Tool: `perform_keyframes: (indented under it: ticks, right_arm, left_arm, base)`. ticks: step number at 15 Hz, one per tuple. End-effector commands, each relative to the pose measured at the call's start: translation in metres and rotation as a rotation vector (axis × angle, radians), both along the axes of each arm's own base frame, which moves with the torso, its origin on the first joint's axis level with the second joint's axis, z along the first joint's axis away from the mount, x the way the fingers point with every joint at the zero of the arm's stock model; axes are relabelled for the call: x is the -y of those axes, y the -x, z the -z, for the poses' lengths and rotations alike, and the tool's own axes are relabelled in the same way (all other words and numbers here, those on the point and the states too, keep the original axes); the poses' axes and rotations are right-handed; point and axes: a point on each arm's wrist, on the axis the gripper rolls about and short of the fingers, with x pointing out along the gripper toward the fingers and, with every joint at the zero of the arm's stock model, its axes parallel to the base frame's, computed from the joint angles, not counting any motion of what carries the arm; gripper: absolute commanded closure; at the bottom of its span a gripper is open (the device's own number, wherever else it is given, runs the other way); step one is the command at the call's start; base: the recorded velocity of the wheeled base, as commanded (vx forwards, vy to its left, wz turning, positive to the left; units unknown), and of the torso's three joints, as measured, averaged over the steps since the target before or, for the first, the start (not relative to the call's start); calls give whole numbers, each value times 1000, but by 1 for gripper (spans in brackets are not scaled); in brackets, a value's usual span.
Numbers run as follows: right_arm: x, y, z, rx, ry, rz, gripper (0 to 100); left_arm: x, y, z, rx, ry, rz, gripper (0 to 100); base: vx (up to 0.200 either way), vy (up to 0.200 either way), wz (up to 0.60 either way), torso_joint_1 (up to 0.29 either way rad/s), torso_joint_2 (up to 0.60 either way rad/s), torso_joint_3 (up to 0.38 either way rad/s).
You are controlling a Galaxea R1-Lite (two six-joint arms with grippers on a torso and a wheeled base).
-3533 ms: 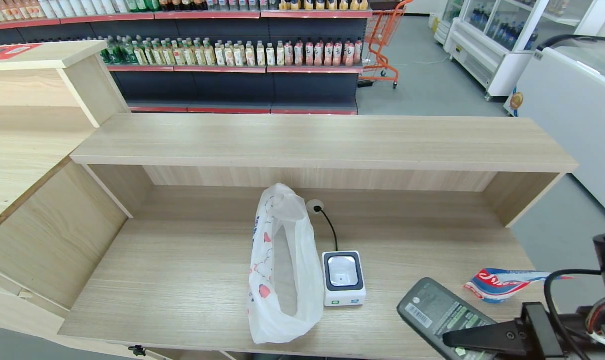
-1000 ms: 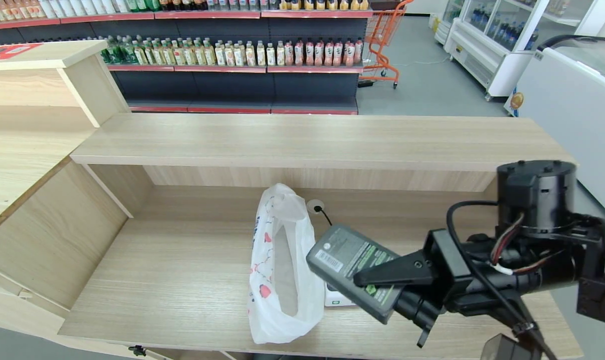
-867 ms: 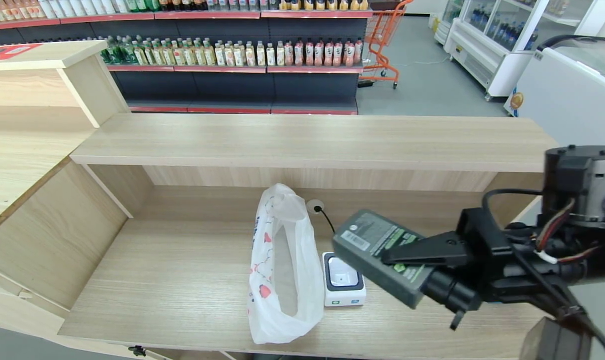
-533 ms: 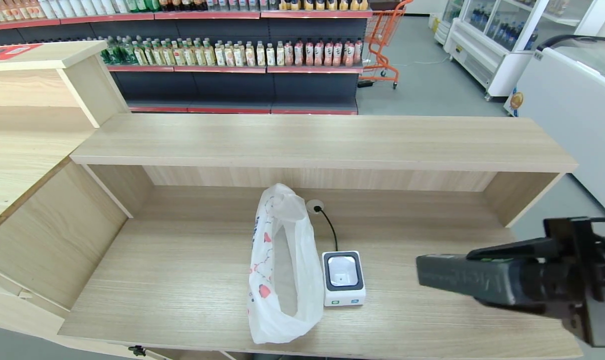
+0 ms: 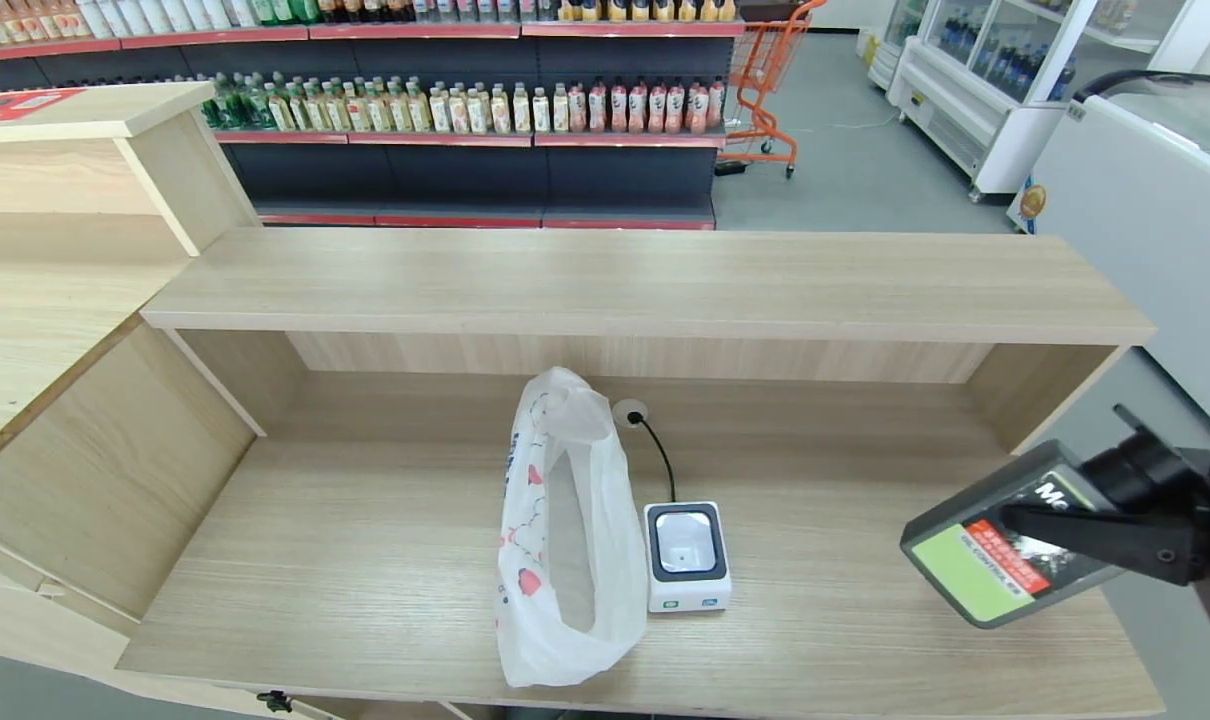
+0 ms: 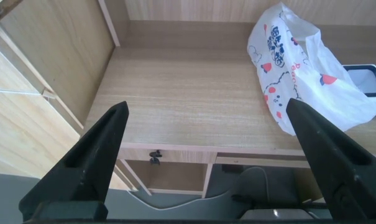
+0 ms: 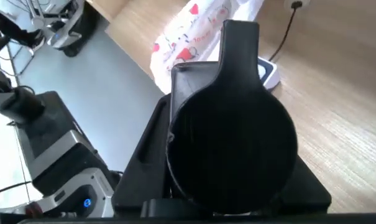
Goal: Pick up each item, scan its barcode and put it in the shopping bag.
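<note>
- Right gripper (image 5: 1025, 520) at 4 o'clock, above the light wood-grain counter's (image 5: 365, 560) end, jaws clamped on flat dark-grey rectangular box (image 5: 975, 578), tilted, green-red label showing.
- Left gripper (image 6: 207, 112): jaws spread wide, over counter's near edge.
- Crinkled white printed plastic shopping bag (image 5: 525, 545) centre; boxy white scanner (image 5: 687, 590) just beside, at its 3 o'clock.

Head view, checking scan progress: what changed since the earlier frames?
The right tool, shut on the dark box, swung it over the scanner, then back to the right, turning its other face up. Shopping bag and scanner stayed put.
</note>
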Motion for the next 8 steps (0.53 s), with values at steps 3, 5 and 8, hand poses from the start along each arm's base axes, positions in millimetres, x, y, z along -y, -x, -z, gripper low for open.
perform_keyframes:
  ticks: [3, 5, 8]
  right_arm:
    - [-12, -74, 83, -260, 15, 6, 100]
    - [-23, -96, 106, -309, 11, -19, 100]
    - [-39, -118, 119, -337, 9, -54, 100]
  left_arm:
    - [0, 0, 0, 0, 0, 0, 0]
    - [0, 0, 0, -1, 0, 0, 0]
    - [0, 0, 0, 0, 0, 0, 0]
  base:
    - [0, 0, 0, 0, 0, 0]
    - [0, 0, 0, 0, 0, 0]
    - [0, 0, 0, 0, 0, 0]
